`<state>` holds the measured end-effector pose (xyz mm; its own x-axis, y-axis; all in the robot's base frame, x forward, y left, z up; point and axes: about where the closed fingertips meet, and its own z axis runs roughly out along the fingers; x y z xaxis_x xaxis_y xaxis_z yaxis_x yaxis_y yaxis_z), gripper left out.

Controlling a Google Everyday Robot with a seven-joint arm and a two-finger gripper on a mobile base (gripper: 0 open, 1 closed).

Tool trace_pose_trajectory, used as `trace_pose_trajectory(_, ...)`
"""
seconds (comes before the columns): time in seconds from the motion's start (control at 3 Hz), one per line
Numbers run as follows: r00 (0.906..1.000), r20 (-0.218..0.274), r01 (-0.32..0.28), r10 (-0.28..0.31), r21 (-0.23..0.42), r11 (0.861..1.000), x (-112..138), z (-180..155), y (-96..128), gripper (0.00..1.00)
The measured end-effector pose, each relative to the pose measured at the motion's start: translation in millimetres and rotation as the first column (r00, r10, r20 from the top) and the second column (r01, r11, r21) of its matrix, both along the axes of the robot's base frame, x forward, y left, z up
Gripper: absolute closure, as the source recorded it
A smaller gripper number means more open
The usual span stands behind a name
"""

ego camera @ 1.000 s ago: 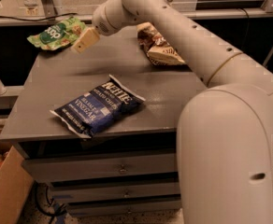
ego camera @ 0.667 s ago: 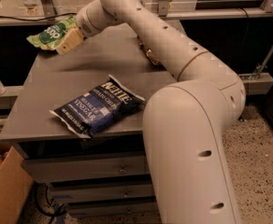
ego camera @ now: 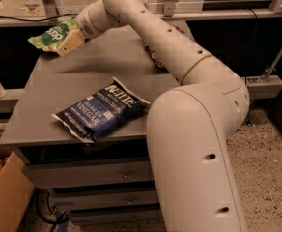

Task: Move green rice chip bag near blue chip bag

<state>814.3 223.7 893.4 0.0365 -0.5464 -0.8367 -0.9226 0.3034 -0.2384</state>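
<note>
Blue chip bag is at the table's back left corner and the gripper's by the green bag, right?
No. In the camera view the blue chip bag lies at the front edge of the table; the gripper is by the green rice chip bag, as said.

The single camera sits high, close beside the robot's arm (ego camera: 165,37), and looks down and forward across the grey table (ego camera: 83,74). The gripper (ego camera: 69,40) is at the table's far-left corner.

blue chip bag (ego camera: 102,112): white "KETTLE", below it "VINEGAR" | green rice chip bag (ego camera: 50,35): white logo letters, unreadable | gripper (ego camera: 67,41): against the green rice chip bag, table (ego camera: 59,88) far-left corner
</note>
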Motion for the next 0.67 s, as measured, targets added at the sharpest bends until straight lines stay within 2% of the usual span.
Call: trace_pose_trajectory(0.67,0.9993,-0.008,-0.035,0.035,0.043,0.998,24.9,-22.6,40.2,0.0)
